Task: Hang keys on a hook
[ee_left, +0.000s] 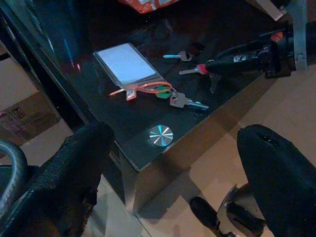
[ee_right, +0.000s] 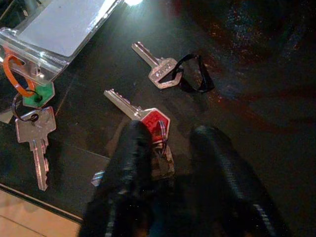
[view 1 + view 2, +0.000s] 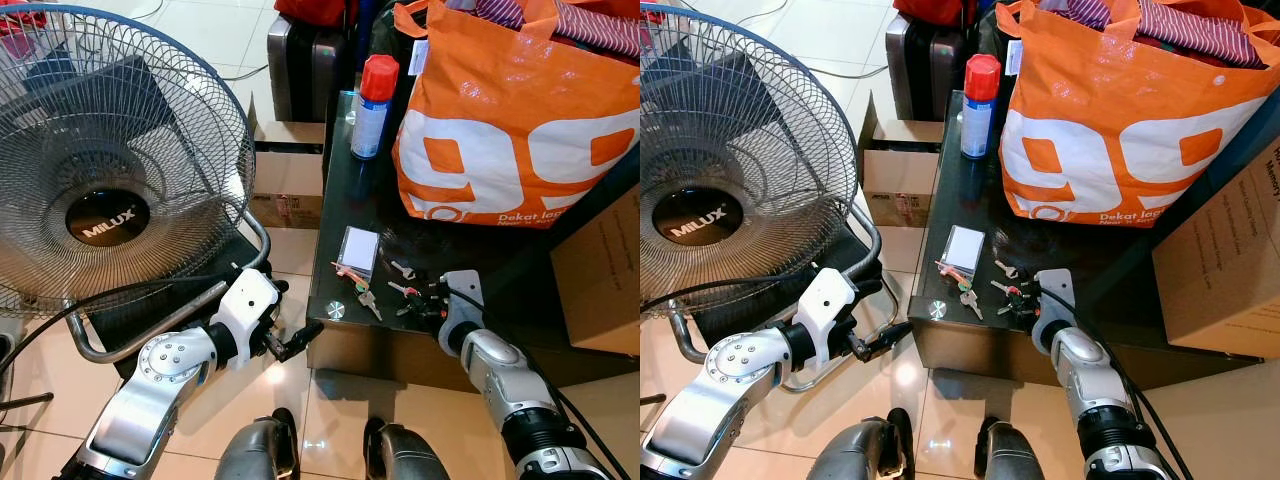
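On the dark glass table (image 3: 345, 160), your right gripper (image 2: 170, 143) is sitting with its fingers straddling the red-capped key bunch (image 2: 154, 121), parted and not clamped on it yet. At about 10 o'clock from it, the green-tagged key (image 2: 34, 121) is lying beside the clear card holder (image 2: 64, 24); at 12 o'clock there's a silver key on a black loop (image 2: 163, 71). Your left gripper (image 3: 300, 340) is hovering off the table's corner, fingers spread wide, holding nothing.
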Available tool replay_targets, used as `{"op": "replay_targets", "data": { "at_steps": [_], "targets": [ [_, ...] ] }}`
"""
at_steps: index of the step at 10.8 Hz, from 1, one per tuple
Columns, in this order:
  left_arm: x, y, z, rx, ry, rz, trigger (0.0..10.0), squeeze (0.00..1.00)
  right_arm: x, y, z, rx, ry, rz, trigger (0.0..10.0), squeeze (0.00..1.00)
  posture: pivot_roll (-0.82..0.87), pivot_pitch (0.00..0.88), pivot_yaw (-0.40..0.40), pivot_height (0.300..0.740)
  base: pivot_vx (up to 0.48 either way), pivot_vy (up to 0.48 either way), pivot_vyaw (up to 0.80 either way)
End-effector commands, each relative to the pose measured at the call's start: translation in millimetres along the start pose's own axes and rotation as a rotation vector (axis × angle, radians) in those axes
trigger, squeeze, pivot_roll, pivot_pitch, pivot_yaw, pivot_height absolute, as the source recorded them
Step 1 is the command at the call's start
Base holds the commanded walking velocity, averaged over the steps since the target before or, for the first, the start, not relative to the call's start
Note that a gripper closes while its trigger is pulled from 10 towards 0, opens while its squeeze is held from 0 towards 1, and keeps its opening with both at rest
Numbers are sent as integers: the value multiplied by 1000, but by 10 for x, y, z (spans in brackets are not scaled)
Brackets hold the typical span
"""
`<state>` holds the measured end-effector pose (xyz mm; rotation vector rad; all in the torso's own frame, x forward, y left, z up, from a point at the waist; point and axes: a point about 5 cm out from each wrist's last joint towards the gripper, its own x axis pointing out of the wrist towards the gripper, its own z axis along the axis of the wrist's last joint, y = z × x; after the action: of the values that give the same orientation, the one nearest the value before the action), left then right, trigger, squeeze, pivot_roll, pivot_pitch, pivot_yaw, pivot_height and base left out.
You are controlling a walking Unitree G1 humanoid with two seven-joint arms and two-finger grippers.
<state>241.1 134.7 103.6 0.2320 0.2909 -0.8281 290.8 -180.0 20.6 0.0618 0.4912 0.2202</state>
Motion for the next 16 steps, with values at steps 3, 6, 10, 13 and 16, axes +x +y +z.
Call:
{"op": "replay_targets", "data": {
  "at_steps": [3,6,10,13,16],
  "targets": [
    [-2,-45,-20,-7,10,-21,10000,0,-65,-106,-62,16,11,-17,4588,0,-59,235,32,740,0,0,0],
    [-3,-44,-27,-6,11,-24,10000,0,-80,-106,-71,14,13,-6,4627,0,-61,231,34,740,0,0,0],
    [5,-39,-27,-4,10,-26,10000,0,-125,-120,-62,11,2,7,4353,0,-62,226,36,740,0,0,0],
    [18,-18,-9,2,-2,-9,10000,0,-289,-144,54,57,-83,-13,3686,0,-68,186,28,740,0,0,0],
    [50,-6,56,6,-53,58,10000,0,-520,-125,239,132,-212,-62,3176,0,-74,116,30,740,0,0,0]
  ]
}}
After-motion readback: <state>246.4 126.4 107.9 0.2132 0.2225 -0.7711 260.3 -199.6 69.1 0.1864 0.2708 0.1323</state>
